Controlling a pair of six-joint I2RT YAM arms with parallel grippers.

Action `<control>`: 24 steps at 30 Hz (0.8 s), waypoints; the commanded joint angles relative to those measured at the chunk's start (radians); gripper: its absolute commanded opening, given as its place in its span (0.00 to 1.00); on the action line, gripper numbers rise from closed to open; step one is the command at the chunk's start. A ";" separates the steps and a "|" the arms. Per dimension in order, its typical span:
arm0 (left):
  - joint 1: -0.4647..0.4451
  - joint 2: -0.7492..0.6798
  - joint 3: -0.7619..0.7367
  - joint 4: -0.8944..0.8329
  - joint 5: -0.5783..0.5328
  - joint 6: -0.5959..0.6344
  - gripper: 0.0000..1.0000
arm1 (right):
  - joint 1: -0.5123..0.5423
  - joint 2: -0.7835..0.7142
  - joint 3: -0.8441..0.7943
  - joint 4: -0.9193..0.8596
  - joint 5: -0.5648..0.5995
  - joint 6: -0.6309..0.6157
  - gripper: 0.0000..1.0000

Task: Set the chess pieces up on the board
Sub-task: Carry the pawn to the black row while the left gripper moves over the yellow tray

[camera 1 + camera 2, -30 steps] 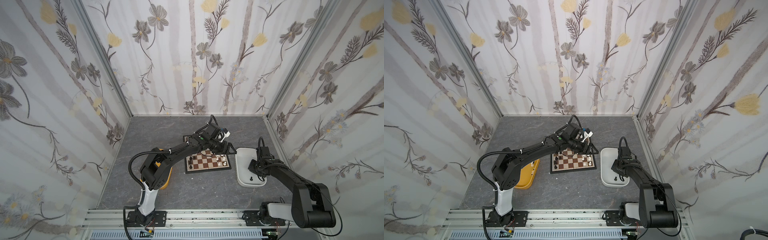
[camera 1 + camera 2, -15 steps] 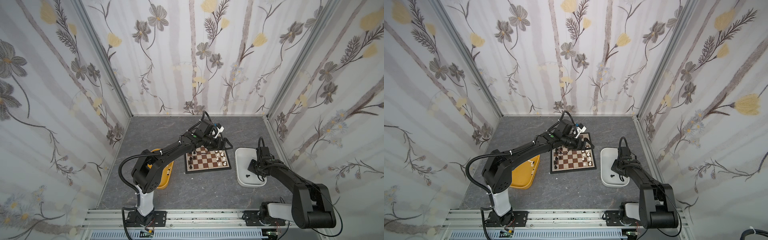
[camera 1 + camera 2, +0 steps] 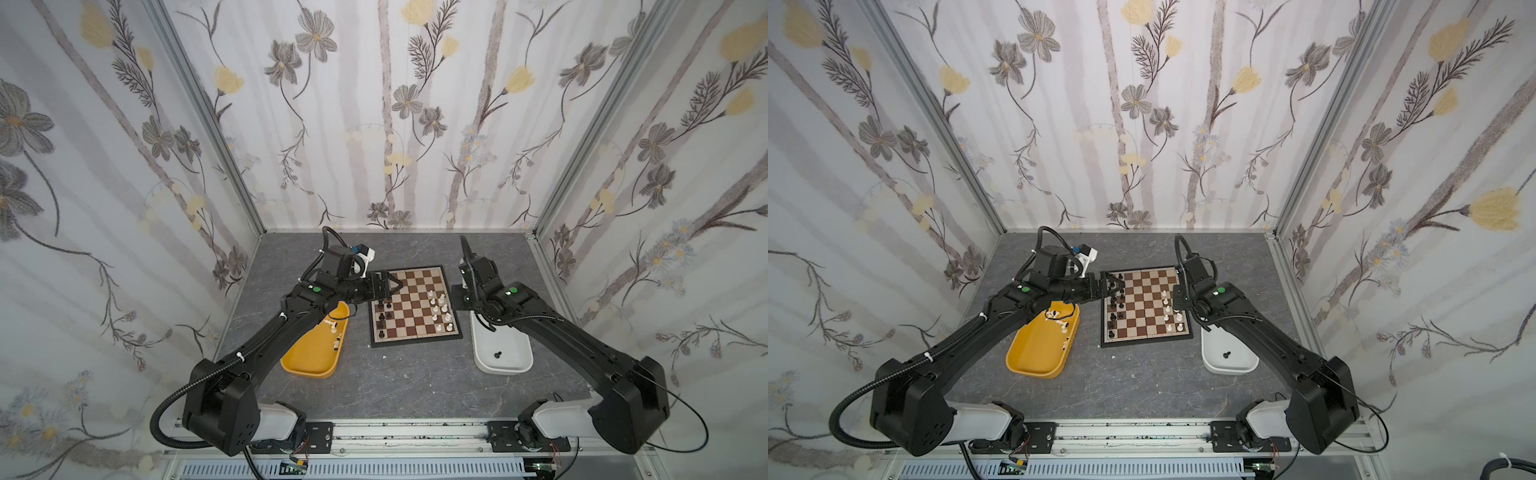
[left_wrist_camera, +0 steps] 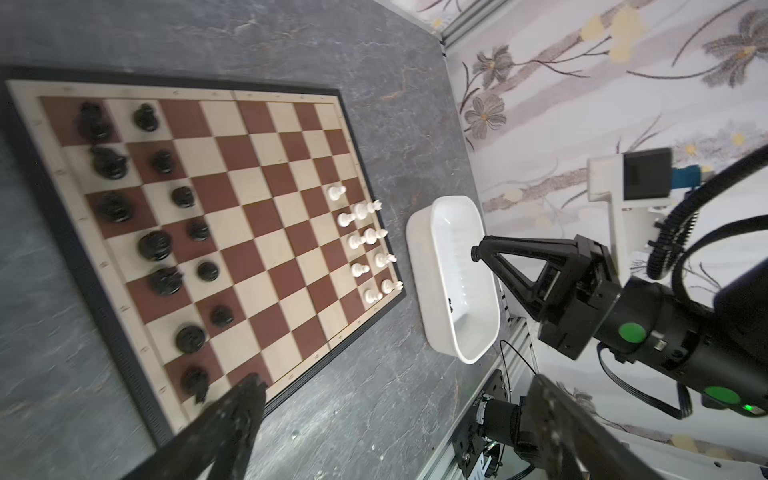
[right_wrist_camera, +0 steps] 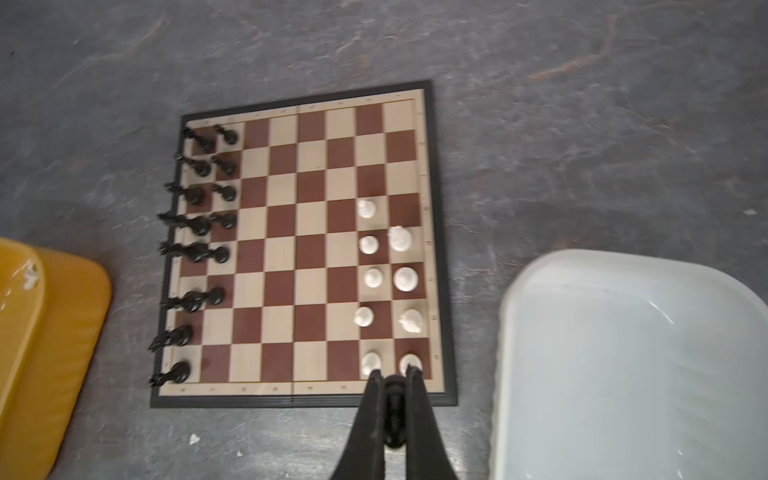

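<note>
Nine o'clock of board [image 3: 415,307], yellow tub [image 3: 307,361]: white pieces [image 3: 331,324]; three o'clock, white tub [image 3: 486,345]: one black chessman [image 3: 497,354]; left claw [image 3: 395,286] released, right claw [image 5: 392,372] grasping black piece [image 5: 394,399].

Your board [image 3: 415,309] chequered brown and cream, black-rimmed, black chess pieces [image 4: 154,245], white chess pieces [image 5: 405,278], yellow tub [image 3: 307,357], white tub [image 3: 486,345], grey veined surface [image 3: 415,386], walls [image 3: 374,124] flowered grey and yellow.

Grey tabletop [image 3: 395,382] (marbled) bears the board [image 3: 409,309], yellow tub [image 3: 307,358], white tub [image 3: 516,360].

No text can be read; the marks along the border of the board [image 5: 421,174] are too blurred.
</note>
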 commanded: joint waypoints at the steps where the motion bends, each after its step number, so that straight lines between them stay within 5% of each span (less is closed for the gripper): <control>1: 0.058 -0.104 -0.069 -0.107 -0.043 0.014 1.00 | 0.105 0.149 0.106 0.012 -0.025 -0.023 0.00; 6: 0.150 -0.201 -0.125 -0.282 -0.222 0.035 1.00 | 0.231 0.374 0.281 0.026 -0.076 -0.019 0.00; 24: 0.210 -0.329 -0.188 -0.263 -0.273 0.092 1.00 | 0.259 0.600 0.372 0.022 -0.130 0.020 0.02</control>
